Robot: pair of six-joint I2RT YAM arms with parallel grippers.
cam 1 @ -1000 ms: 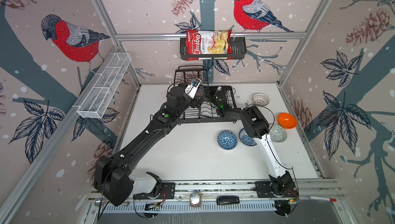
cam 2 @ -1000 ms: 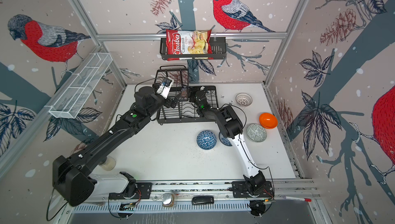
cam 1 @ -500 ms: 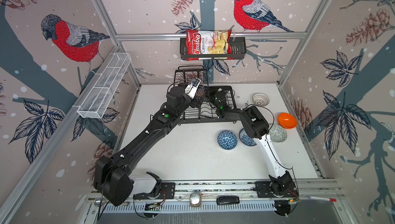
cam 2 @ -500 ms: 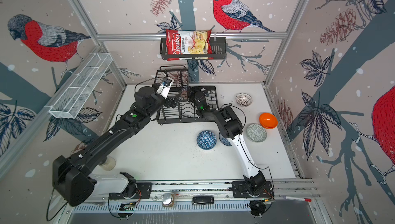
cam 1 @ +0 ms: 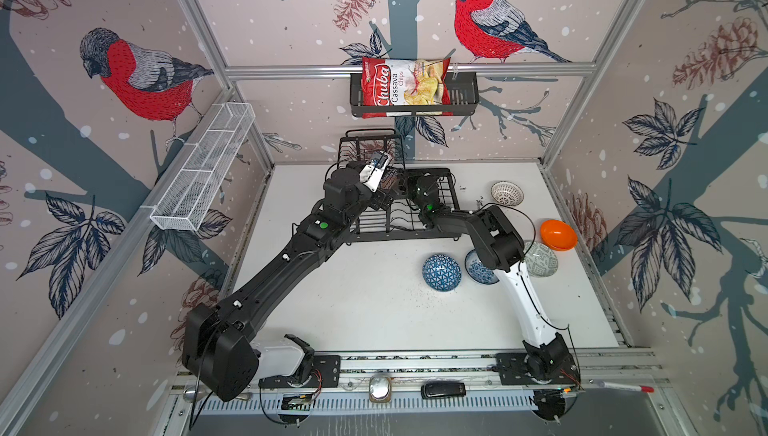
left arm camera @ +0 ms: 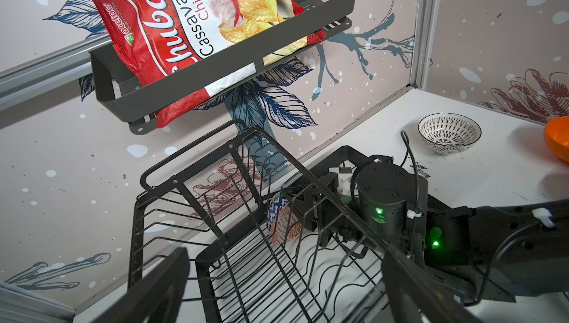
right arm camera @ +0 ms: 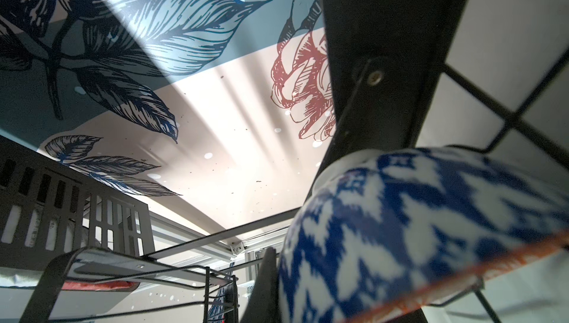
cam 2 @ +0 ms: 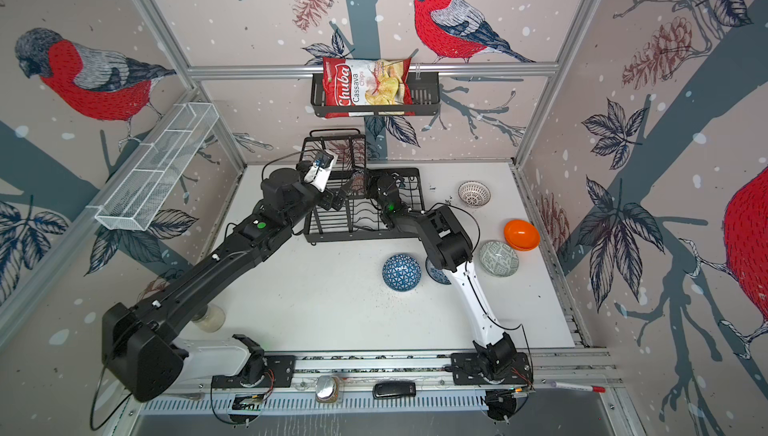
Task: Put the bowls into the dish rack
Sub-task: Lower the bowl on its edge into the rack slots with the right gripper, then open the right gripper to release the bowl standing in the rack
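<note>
Okay, right gripper (left arm camera: 300, 213) clamped on rim of blue-orange-white patterned bowl (left arm camera: 281, 226), tilted on edge inside dish rack (left arm camera: 197, 207). Left gripper (cam 1: 383, 199) wide open, empty. Bowl probably rigid, glaze-slick, chippable; rim pinch suits.

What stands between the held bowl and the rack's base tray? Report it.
Nothing visible. The right gripper holds the blue-orange-white bowl inside the dish rack, near its base wires, beside the upper tier's leg. The open left gripper hangs apart.
</note>
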